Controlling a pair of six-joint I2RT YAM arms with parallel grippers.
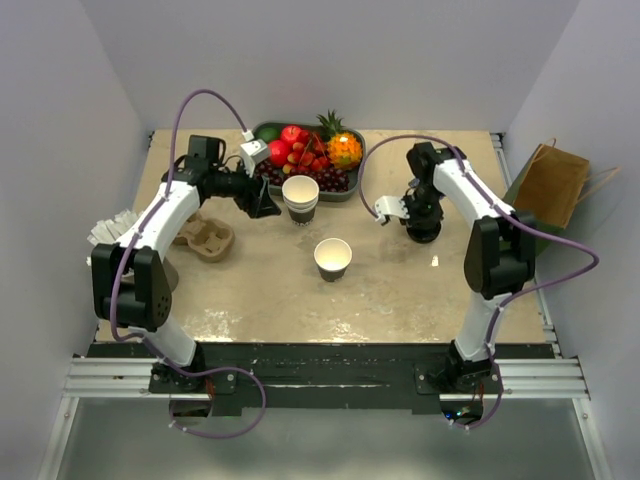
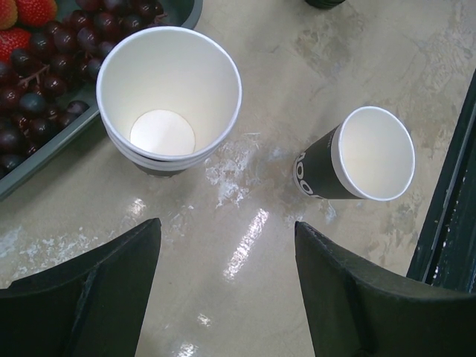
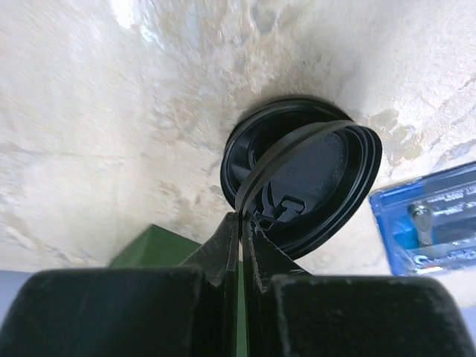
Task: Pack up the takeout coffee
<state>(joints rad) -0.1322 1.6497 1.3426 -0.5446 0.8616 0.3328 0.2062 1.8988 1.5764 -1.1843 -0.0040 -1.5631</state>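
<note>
From my station I saw the right hand pressed together on the thin rim of a black lid, which it held tilted, one edge raised over a round black disc on the surface. I could not tell whether that disc was a pile of lids or a capped cup. It sat on the right side of the surface, with a blue packet just beside it.

The takeout coffee cup stood upright and open-topped near the middle of the surface, dark on its wall and white inside, with neither hand on it. Near it, toward the back, was a stack of white cups, close to the edge of the fruit tray.

The left hand hung above the surface with its fingers apart, holding nothing and facing the stack.

A cardboard cup carrier lay at the left, and a brown paper bag stood off the right edge
</note>
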